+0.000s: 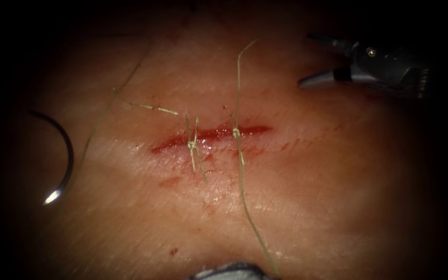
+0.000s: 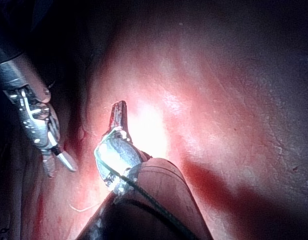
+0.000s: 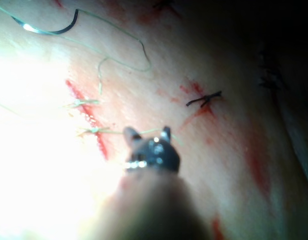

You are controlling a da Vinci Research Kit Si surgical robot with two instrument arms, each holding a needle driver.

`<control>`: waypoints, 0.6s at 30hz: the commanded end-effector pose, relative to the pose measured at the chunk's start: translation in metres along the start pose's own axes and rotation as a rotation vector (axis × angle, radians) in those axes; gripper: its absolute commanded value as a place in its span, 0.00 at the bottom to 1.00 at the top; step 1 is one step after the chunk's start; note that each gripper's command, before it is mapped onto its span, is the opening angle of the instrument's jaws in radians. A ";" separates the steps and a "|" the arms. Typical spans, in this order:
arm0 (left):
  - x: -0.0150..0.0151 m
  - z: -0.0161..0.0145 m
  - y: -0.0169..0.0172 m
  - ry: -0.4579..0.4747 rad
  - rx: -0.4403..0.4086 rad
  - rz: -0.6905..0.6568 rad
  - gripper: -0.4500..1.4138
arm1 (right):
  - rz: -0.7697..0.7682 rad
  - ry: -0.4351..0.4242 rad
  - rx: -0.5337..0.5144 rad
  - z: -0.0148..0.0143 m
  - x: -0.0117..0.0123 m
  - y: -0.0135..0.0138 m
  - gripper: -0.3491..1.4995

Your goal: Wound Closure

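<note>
The cut (image 1: 208, 136) runs across the tissue (image 1: 338, 197) with red fluid in it. Two tan stitches cross it: a knot (image 1: 192, 144) with short ends, and a second knot (image 1: 236, 133) whose thread (image 1: 238, 78) trails far up and down. The curved needle (image 1: 67, 155) lies free on the tissue left of the cut, held by neither tool; it also shows in the right wrist view (image 3: 49, 31). My right tool (image 1: 307, 58) hovers above the cut's right end, jaws open and empty (image 3: 148, 134). My left tool (image 2: 119, 114) has its jaws shut on the tan thread; its body (image 1: 229, 270) sits at the near edge.
A second strand of thread (image 1: 97, 127) runs from the needle's side across the tissue's left part. A dark old stitch (image 3: 203, 100) sits on the tissue away from the cut. The right tool (image 2: 59, 164) also appears in the left wrist view.
</note>
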 end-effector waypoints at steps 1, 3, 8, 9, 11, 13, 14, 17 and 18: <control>0.0005 -0.0002 -0.0007 0.005 0.004 0.009 0.00 | 0.015 0.022 0.040 0.0018 -0.0001 -0.0023 0.99; 0.0020 -0.0013 -0.0012 0.008 0.014 0.021 0.00 | 0.014 0.054 0.087 0.0030 0.0002 -0.0045 0.98; 0.0049 -0.0032 -0.0022 0.012 0.045 0.044 0.00 | 0.018 0.125 0.132 0.0063 0.0012 -0.0076 0.91; 0.0051 -0.0032 -0.0022 0.012 0.051 0.046 0.00 | 0.014 0.136 0.134 0.0072 0.0015 -0.0081 0.91; 0.0051 -0.0032 -0.0024 0.004 0.046 0.044 0.00 | 0.013 0.171 0.130 0.0094 0.0019 -0.0087 0.88; 0.0049 -0.0032 -0.0024 0.001 0.043 0.044 0.00 | 0.019 0.178 0.130 0.0107 0.0018 -0.0091 0.88; 0.0049 -0.0033 -0.0025 -0.002 0.042 0.045 0.00 | 0.025 0.179 0.134 0.0114 0.0017 -0.0094 0.89; 0.0047 -0.0041 -0.0029 -0.011 0.036 0.045 0.00 | 0.036 0.185 0.156 0.0126 0.0010 -0.0104 0.88; 0.0046 -0.0044 -0.0031 -0.010 0.035 0.044 0.00 | 0.036 0.190 0.177 0.0125 0.0009 -0.0106 0.86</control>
